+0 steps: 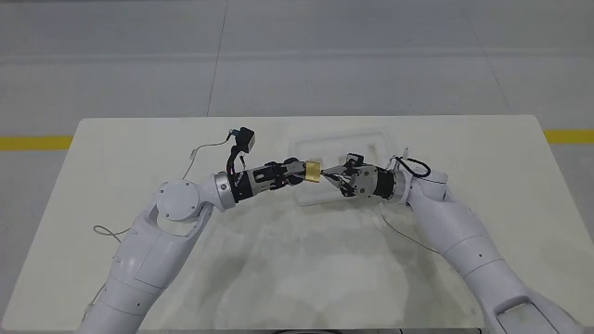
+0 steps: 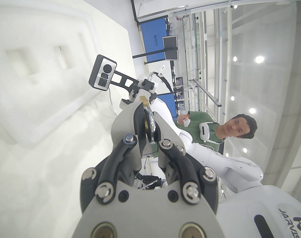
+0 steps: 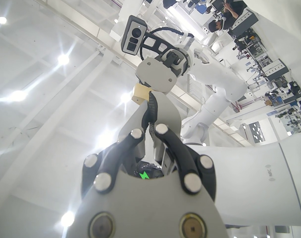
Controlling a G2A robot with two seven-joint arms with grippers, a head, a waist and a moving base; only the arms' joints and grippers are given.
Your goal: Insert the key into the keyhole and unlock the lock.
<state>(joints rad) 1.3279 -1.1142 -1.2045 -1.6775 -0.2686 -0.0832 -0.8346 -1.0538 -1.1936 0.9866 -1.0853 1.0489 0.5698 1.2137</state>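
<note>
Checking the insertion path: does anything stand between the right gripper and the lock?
Nothing visible does. The right gripper sits right at the brass lock, which the left gripper holds. The key cannot be made out.

Padlock (image 1: 314, 171): brass body, silver shackle (image 2: 152, 123). It is held up off the table, clamped between the pads of the left gripper (image 2: 146, 115), shackle end inside the grip and brass body protruding. The body's free end sits at the pressed-together tips of the right gripper (image 3: 150, 105); whether they touch cannot be told.
</note>
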